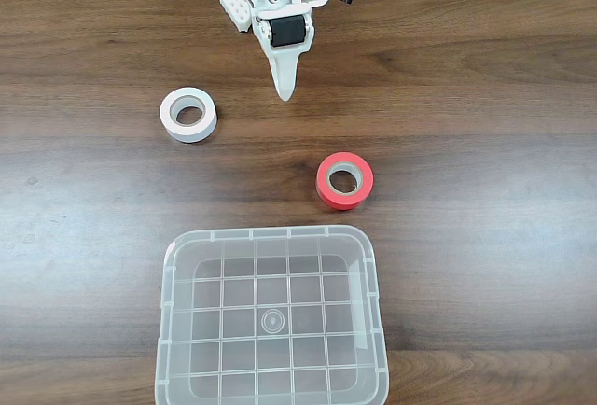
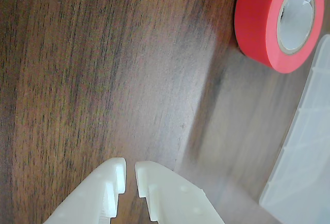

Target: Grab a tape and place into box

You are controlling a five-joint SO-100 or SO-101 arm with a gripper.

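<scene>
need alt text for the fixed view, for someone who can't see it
A white robot gripper points down over a dark wooden table, holding nothing. A white tape roll lies to its lower left, a red-orange roll to its lower right, and an empty clear plastic box sits at the bottom.

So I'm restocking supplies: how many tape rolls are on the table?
2. The white tape lies at upper left in the fixed view; the red-orange roll lies right of centre, just above the box. None looks hidden.
</scene>
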